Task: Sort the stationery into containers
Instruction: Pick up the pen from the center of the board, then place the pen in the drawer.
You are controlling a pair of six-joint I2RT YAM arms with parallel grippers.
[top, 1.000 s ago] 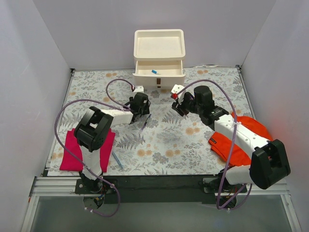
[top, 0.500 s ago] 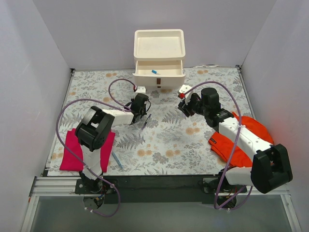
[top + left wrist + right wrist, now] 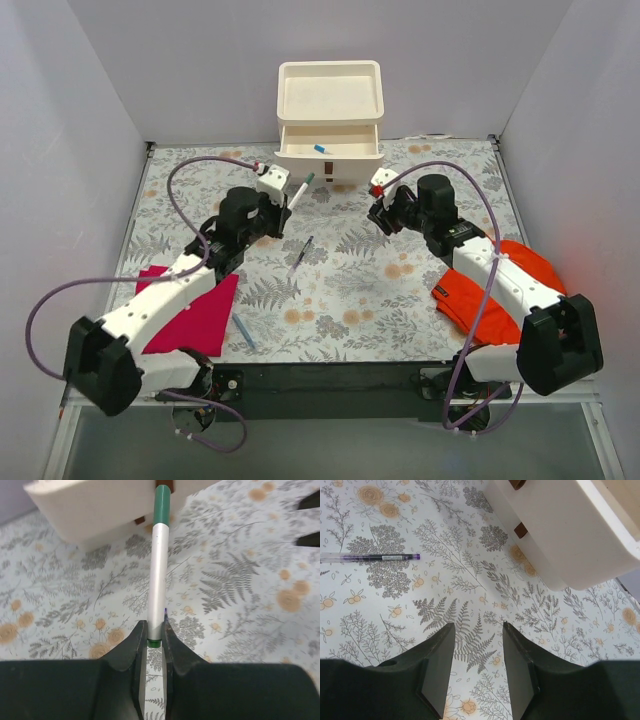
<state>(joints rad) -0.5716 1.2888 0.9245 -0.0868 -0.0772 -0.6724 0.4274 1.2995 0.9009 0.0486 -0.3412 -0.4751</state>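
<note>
One marker (image 3: pixel 159 575) is pinched at its tail by the left gripper (image 3: pixel 154 632); the right gripper (image 3: pixel 477 630) gapes empty. With so short a hold, it could be knocked loose against the drawer (image 3: pixel 345 157).

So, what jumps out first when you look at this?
The left tool pinches a silver marker with a green cap, pointing it toward the cream-white drawers at the back. One drawer stands open with a small blue item inside. The right tool hovers open nearby.
</note>
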